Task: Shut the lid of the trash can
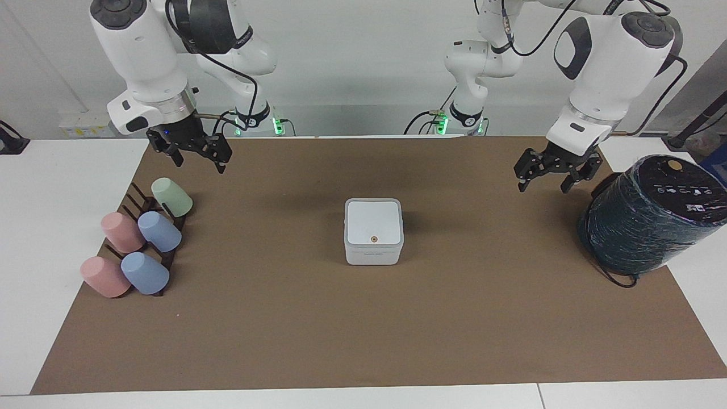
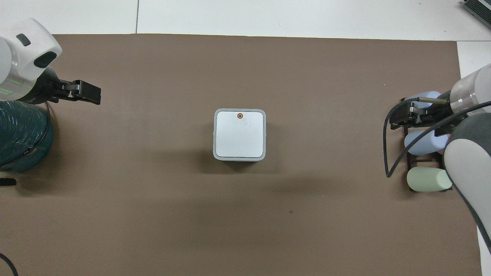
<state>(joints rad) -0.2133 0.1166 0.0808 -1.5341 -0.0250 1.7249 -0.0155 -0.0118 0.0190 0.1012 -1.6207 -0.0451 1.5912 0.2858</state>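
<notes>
The trash can (image 1: pixel 373 254) is a small white square box in the middle of the brown mat; it also shows in the overhead view (image 2: pixel 215 134). Its lid (image 1: pixel 373 220) (image 2: pixel 239 134) lies flat on top, with the orange dot on the edge farther from the robots. My left gripper (image 1: pixel 543 186) (image 2: pixel 89 93) is open and empty, raised over the mat toward the left arm's end, well apart from the can. My right gripper (image 1: pixel 199 165) (image 2: pixel 401 119) is open and empty, raised over the mat by the cup rack, where its arm waits.
A large dark plastic-wrapped cylinder (image 1: pixel 647 218) (image 2: pixel 19 134) stands at the left arm's end of the mat. A dark rack with several pastel cups (image 1: pixel 142 238) (image 2: pixel 424 142) stands at the right arm's end. A black cable (image 2: pixel 386 153) hangs from the right arm.
</notes>
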